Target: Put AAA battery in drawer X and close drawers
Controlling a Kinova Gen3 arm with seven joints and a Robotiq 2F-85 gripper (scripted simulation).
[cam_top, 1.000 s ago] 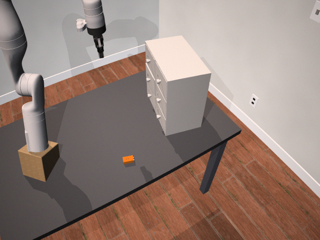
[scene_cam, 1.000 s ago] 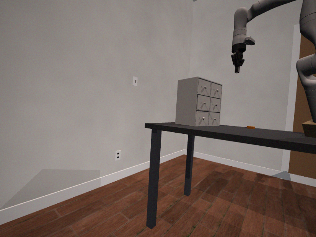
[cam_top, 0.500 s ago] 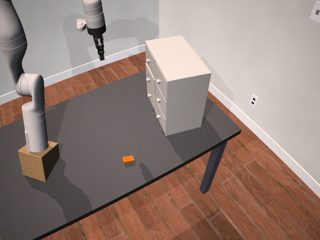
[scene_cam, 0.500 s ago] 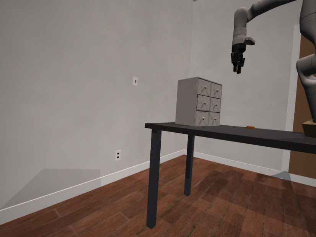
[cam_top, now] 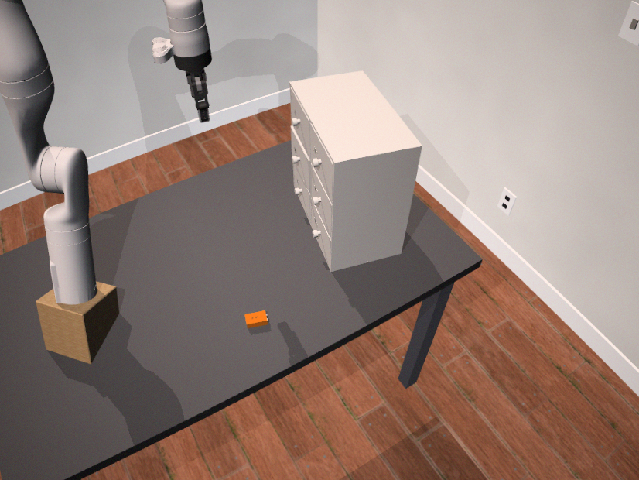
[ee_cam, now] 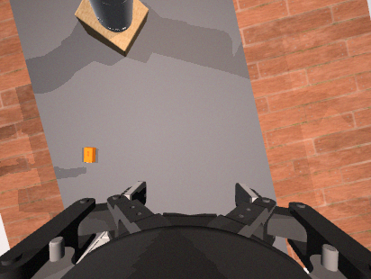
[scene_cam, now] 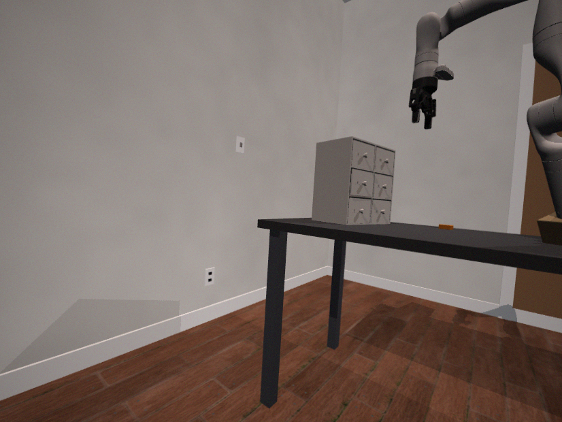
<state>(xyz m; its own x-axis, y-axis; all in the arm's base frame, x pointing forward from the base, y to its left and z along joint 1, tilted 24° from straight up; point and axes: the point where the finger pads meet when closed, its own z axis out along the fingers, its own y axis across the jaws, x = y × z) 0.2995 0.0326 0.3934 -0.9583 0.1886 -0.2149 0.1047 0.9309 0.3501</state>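
Hand (cam_top: 203, 121) (scene_cam: 422, 123) (ee_cam: 190, 192) wide and empty; orange block (cam_top: 255, 319) (scene_cam: 445, 226) (ee_cam: 88, 155) near the counter's (cam_top: 206, 258) (scene_cam: 454, 240) (ee_cam: 180, 112) long edge. AAA battery unseen, perhaps inside the chest (cam_top: 371, 206) (scene_cam: 333, 181): draw drawers straight, short of halfway.

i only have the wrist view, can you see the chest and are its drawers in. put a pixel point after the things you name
Observer: Yes, the exterior view shows the chest (cam_top: 367, 206) (scene_cam: 332, 181) on the table (cam_top: 196, 258) (scene_cam: 408, 233) (ee_cam: 180, 112), all six drawers looking pushed in.
Operator: and how high is the end effector (cam_top: 204, 118) (scene_cam: 422, 124) (ee_cam: 190, 192)
Observer: Its fingertips hang above the level of the chest's top, in the exterior view.
Operator: which side of the orange block (cam_top: 256, 319) (scene_cam: 445, 226) (ee_cam: 89, 155) has the little nubs
Observer: The end facing the chest's side of the table; the top view shows them there.
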